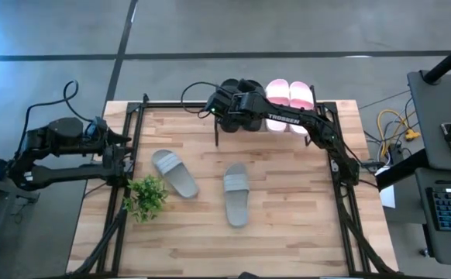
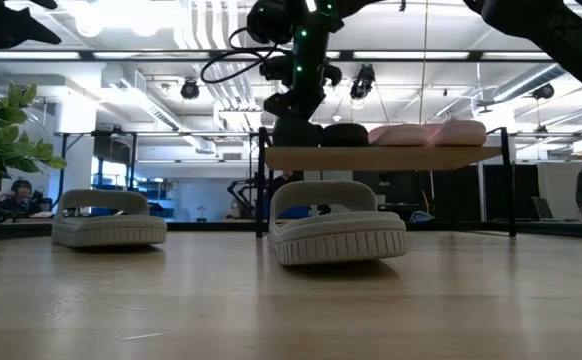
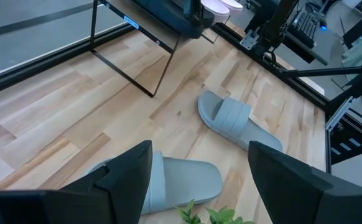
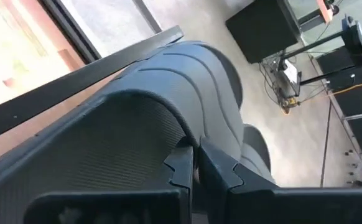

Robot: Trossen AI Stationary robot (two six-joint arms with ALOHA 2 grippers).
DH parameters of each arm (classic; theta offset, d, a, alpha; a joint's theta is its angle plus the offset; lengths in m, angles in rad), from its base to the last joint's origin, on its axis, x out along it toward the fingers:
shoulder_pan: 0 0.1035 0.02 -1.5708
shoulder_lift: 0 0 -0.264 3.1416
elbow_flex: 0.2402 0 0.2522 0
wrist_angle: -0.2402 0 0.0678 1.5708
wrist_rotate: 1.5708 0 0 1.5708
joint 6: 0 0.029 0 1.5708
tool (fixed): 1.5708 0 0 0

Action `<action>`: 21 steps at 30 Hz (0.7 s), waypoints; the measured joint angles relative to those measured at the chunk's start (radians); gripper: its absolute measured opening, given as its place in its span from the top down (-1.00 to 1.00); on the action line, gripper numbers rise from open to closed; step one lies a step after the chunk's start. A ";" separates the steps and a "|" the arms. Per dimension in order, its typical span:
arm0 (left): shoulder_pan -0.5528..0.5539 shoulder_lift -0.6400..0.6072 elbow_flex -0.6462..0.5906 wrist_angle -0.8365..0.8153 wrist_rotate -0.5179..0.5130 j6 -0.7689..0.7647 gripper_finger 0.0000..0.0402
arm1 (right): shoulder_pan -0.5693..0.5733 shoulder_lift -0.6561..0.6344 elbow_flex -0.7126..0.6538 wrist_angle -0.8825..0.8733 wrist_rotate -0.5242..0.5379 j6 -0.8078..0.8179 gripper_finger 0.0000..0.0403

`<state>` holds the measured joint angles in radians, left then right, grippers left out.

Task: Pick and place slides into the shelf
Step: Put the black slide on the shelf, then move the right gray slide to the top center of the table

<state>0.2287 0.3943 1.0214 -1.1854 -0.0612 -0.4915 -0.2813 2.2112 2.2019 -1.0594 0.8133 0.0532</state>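
Observation:
The shelf (image 2: pixel 421 157) stands at the table's far edge. A pale pink pair (image 1: pixel 290 96) lies on the right part of its top board. One black slide (image 2: pixel 349 133) lies on the board left of the pink pair. My right gripper (image 4: pixel 196 168) is over the board's left end, shut on a second black slide (image 4: pixel 168 93). Two grey slides (image 1: pixel 175 172) (image 1: pixel 237 194) lie soles down on the table's middle. My left gripper (image 3: pixel 199 180) waits open above the table's left side, to the left of the left grey slide (image 3: pixel 184 180). My right gripper pinches the black slide's ribbed strap at its edge (image 4: pixel 190 143) between its two shut fingers. The fingers slant down at it from the table's right side. The slide sits at the level of the shelf's top board, by the board's left end (image 2: pixel 296 132). Whether its sole rests there, I cannot tell.
A small potted plant (image 1: pixel 144 198) stands near the table's left edge, beside the left grey slide. The shelf's thin black legs (image 3: pixel 162 68) reach down to the table. Bare wood lies along the table's near edge.

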 joint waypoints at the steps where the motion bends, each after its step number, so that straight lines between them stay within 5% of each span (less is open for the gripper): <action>1: 0.000 0.000 0.000 0.000 0.000 0.000 -0.24 | 0.000 0.000 -0.005 0.001 -0.001 0.000 0.96; 8: 0.000 0.000 0.000 0.000 0.000 0.000 -0.24 | 0.001 0.002 -0.035 0.001 -0.017 -0.001 0.92; 21: 0.000 0.000 0.000 0.001 -0.001 0.000 -0.24 | 0.001 -0.001 -0.017 0.023 -0.055 0.023 0.51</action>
<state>0.2287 0.3939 1.0210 -1.1847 -0.0619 -0.4911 -0.2802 2.2104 2.1853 -1.0359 0.7581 0.0763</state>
